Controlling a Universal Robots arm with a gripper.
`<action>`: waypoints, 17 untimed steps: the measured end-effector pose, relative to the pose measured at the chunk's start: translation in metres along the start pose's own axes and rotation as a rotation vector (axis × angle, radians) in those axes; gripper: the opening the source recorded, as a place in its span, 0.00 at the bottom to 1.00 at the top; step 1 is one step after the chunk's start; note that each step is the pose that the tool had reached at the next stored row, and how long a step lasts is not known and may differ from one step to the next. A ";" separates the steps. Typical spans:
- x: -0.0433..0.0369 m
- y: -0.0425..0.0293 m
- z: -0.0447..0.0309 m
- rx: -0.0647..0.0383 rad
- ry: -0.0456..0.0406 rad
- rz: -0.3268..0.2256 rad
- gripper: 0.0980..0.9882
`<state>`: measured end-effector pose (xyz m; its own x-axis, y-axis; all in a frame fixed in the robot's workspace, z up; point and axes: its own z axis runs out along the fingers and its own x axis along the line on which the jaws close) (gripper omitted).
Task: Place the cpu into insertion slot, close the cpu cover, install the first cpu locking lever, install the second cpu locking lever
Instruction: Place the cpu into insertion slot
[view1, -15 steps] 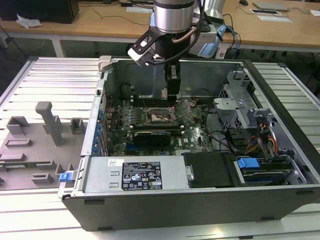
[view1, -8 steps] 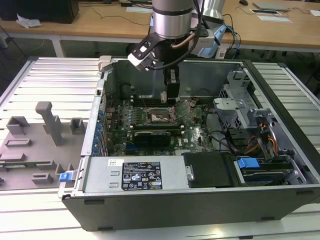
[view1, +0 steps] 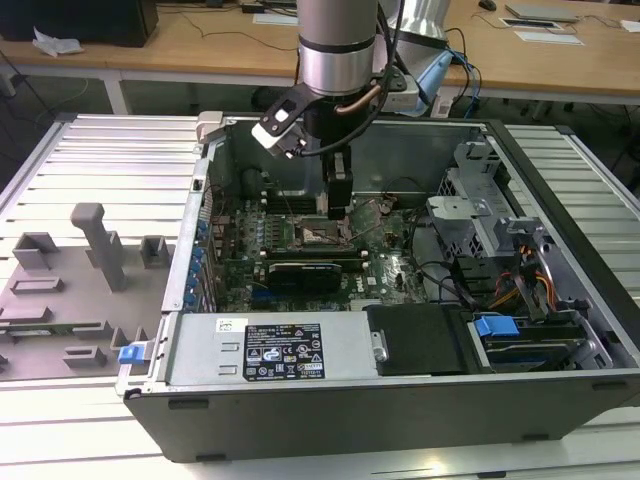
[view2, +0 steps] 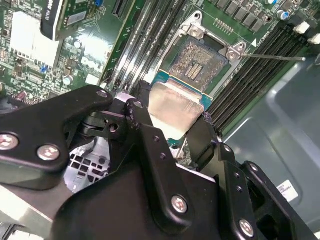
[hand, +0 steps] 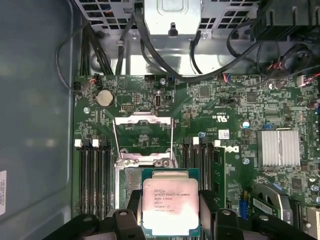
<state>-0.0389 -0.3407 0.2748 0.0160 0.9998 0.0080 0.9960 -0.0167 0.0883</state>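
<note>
From where I stand the claw (view2: 174, 122) is open wide around the cpu (hand: 171, 202), its two black fingers (view2: 150, 145) pressing opposite edges of the chip. The silvery face shows between them in both wrist views. The chip hangs just above the insertion slot (view2: 196, 61), overlapping part of it and not seated as far as I can tell. The slot's pale contact field lies bare beyond it. The cpu cover (hand: 143, 120) stands tipped up open at the far side of the slot, on the green motherboard (hand: 235, 100) inside the open computer case (view1: 400, 415). I'd judge the chip light, thin and stiff, with a smooth metal top that could slip and a delicate underside, so the edges are the place to hold it, kept flat and level
</note>
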 end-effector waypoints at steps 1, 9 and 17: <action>0.0002 -0.0006 0.0019 0.000 0.0000 0.000 0.50; 0.0081 -0.0049 0.0176 0.000 0.0006 -0.008 0.50; 0.0144 -0.0109 0.0386 0.000 0.0020 -0.023 0.50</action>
<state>-0.0462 -0.3259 0.2355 -0.0067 0.9999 0.0080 0.9961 0.0060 0.0885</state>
